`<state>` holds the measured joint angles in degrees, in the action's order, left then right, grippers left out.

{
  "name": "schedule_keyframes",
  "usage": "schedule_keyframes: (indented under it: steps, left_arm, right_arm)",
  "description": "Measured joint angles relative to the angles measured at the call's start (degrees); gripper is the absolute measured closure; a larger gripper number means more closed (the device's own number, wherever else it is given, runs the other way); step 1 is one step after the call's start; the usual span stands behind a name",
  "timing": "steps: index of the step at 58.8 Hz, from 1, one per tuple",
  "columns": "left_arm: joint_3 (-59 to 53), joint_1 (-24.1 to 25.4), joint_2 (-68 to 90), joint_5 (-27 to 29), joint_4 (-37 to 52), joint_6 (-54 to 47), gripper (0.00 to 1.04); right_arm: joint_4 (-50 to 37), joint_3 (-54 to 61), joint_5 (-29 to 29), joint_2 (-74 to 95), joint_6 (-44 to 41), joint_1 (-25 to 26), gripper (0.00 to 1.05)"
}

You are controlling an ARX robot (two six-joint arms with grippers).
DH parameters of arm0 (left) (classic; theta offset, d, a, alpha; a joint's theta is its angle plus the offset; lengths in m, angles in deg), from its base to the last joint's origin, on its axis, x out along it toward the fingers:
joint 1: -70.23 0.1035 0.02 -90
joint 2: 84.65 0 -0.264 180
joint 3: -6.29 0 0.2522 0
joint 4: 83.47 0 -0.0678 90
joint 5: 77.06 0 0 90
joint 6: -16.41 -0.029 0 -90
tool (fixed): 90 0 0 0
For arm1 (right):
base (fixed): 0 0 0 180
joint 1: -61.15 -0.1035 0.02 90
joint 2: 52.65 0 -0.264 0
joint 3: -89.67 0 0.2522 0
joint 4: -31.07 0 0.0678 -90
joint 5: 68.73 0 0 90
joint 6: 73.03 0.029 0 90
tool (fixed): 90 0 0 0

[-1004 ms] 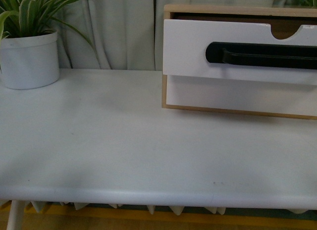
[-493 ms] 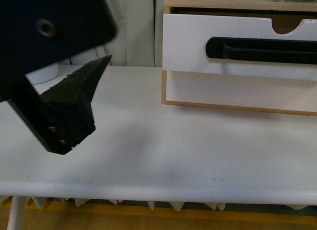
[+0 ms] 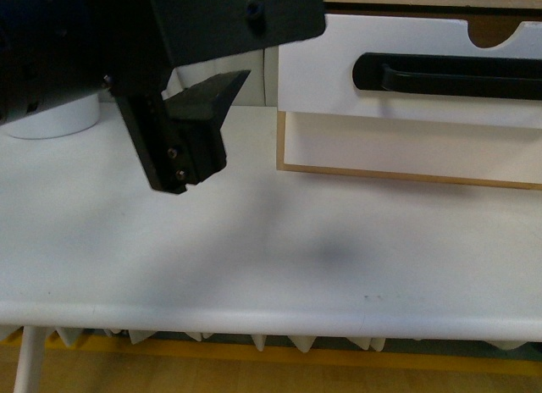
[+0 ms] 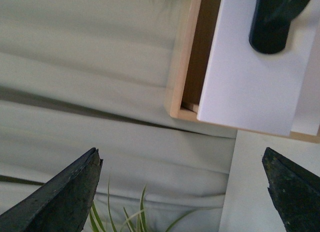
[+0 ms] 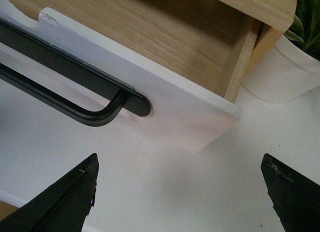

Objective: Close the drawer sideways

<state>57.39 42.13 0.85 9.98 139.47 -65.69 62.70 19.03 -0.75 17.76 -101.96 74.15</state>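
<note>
While the drawer (image 5: 170, 109) juts out, a white pot (image 5: 280, 77) stands near.

The wide white-fronted drawer (image 3: 406, 109) sits in the upper right of the front view, running off the right edge. It is pulled partly out. Its front stands forward of the light wood frame (image 3: 406, 177), level and upright. A long black bar handle (image 3: 449, 75) runs across the front, below a half-round notch (image 3: 500, 33) in the top edge. The right wrist view shows the drawer's bare wooden inside (image 5: 150, 37).
</note>
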Motion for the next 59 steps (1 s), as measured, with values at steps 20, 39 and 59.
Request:
schedule_keyframes:
  steps: [20,39,59]
  left_arm:
    - [5.73,-4.66,1.42,1.11,-6.49,-0.83,0.06]
    - [11.02,-7.30,6.03,1.49,-6.93,-1.09,0.06]
    - [19.65,-7.26,13.29,0.72,-7.74,-2.62,0.06]
  right_arm:
    - [0.42,-2.54,1.49,2.82,-2.19,-0.55,0.09]
    - [0.90,-3.39,1.51,3.34,-2.78,-0.55,0.09]
    - [0.61,-7.17,2.16,7.58,-3.72,-0.35,0.09]
